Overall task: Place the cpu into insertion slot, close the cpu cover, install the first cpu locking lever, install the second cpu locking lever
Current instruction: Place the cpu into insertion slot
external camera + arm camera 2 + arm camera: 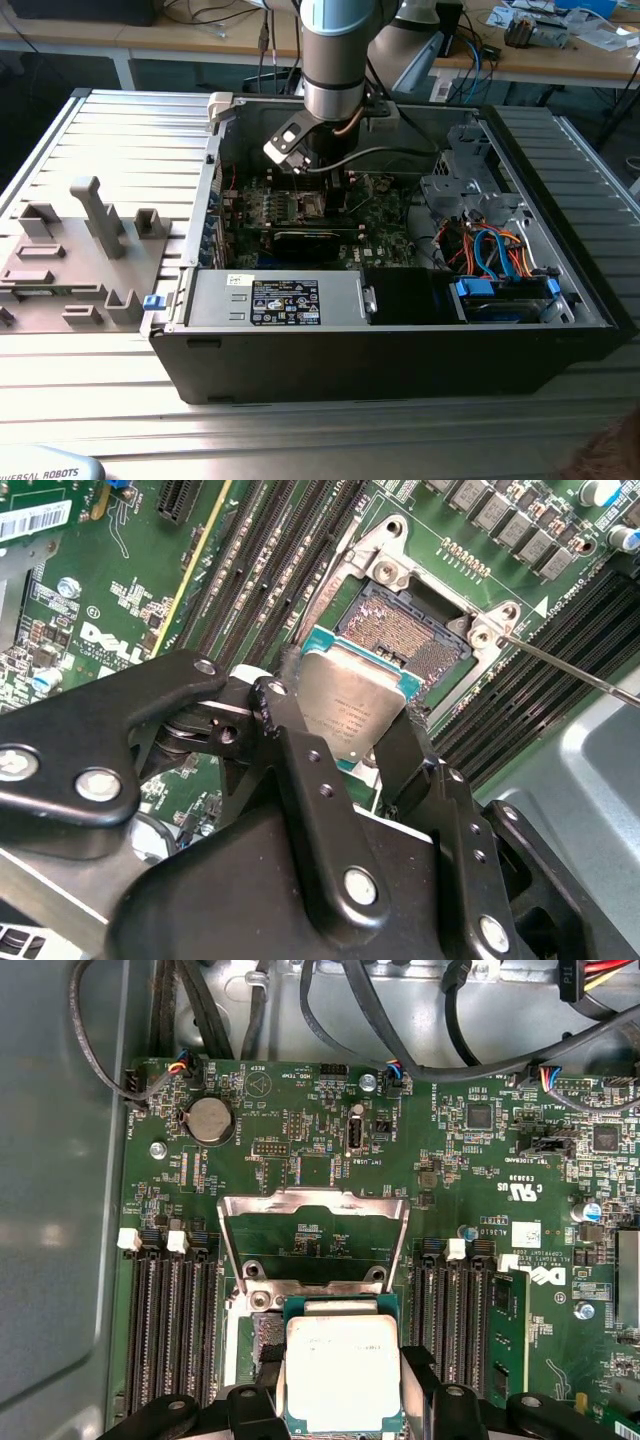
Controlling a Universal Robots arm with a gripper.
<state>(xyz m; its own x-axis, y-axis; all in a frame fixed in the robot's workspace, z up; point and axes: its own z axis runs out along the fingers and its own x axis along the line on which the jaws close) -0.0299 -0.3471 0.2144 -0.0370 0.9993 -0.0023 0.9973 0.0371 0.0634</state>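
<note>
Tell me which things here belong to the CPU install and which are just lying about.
Job in hand:
- cpu, gripped by the end effector
- insertion slot, contacts bare
- cpu cover, standing open
- thin locking lever

Just lying about:
- coin cell battery
- memory slots
- blue cables
- power supply
- grey fixture plate

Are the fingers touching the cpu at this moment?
Touching. In the second wrist view the fingers press against opposite edges of the cpu, with no gap on either side.
</note>
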